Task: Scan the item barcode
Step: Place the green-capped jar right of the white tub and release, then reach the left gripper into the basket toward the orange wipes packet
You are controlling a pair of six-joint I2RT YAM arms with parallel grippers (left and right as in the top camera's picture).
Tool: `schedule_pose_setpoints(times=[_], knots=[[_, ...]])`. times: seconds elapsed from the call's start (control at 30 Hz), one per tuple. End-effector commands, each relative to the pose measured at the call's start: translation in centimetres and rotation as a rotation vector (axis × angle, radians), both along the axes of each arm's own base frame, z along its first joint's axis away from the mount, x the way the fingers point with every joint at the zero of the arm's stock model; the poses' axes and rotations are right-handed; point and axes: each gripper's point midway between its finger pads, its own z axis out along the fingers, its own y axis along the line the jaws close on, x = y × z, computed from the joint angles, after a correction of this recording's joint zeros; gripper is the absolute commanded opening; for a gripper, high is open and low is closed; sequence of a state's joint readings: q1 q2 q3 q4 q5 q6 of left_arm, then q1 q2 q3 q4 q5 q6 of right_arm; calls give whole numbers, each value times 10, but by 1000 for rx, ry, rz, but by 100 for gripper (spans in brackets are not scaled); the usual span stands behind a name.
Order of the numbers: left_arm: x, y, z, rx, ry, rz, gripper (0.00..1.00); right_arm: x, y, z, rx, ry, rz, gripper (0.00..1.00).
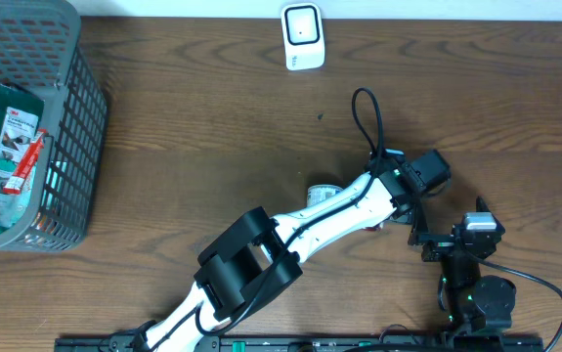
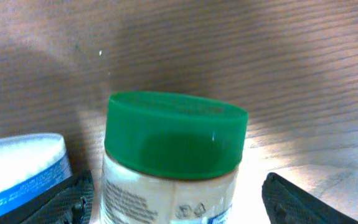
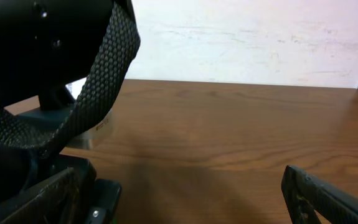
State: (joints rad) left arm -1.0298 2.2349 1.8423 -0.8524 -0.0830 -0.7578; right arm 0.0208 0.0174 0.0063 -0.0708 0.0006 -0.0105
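Observation:
The item is a pale jar with a green lid (image 2: 175, 134), standing upright on the wooden table. It fills the left wrist view. My left gripper (image 2: 179, 198) is open around its body. The left finger (image 2: 73, 199) is close against the jar, and a gap shows before the right finger (image 2: 297, 202). Small print shows on the label, but no barcode. From overhead the jar is hidden under my left arm (image 1: 398, 184). The white scanner (image 1: 302, 37) stands at the table's far edge. My right gripper (image 3: 191, 205) is open and holds nothing, just right of the left wrist.
A white tub with a blue label (image 2: 20, 168) stands just left of the jar, and a pale item (image 1: 320, 193) shows beside the left arm. A grey plastic basket (image 1: 75, 127) with packaged goods sits at the far left. A black cable (image 1: 367, 112) loops above the left wrist.

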Motion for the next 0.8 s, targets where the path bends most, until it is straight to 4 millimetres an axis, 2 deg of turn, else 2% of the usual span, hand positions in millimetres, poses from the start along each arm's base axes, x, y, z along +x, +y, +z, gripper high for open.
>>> schedule_pose_setpoints(times=[0.0, 0.1, 0.13, 0.27, 0.3, 0.4, 0.43, 0.47, 0.57, 0.6, 0.67, 0.7, 0.77], knots=[[17, -1, 31, -24, -103, -4, 84, 0, -3, 0, 9, 0, -16, 99], [32, 3, 63, -39, -213, 7, 84, 0, -3, 0, 10, 0, -16, 99], [41, 7, 84, -51, -275, 30, 84, 0, -3, 0, 9, 0, -16, 99], [56, 17, 140, -119, -378, 1, 84, 0, -3, 0, 9, 0, -16, 99], [67, 33, 170, -139, -434, 11, 84, 0, -3, 0, 10, 0, -16, 99], [89, 81, 225, -125, -558, 75, 84, 0, -3, 0, 9, 0, -16, 99], [97, 108, 249, -116, -608, 120, 84, 0, -3, 0, 9, 0, -16, 99], [102, 128, 264, -108, -639, 157, 84, 0, -3, 0, 9, 0, -16, 99], [114, 223, 319, -70, -746, 328, 84, 0, -3, 0, 9, 0, -16, 99], [114, 251, 331, -62, -764, 383, 84, 0, -3, 0, 9, 0, -16, 99], [108, 330, 353, -20, -797, 549, 84, 0, -3, 0, 9, 0, -16, 99], [104, 356, 357, 1, -802, 606, 84, 0, -3, 0, 9, 0, -16, 99], [87, 423, 363, 71, -798, 763, 84, 0, -3, 0, 10, 0, -16, 99]])
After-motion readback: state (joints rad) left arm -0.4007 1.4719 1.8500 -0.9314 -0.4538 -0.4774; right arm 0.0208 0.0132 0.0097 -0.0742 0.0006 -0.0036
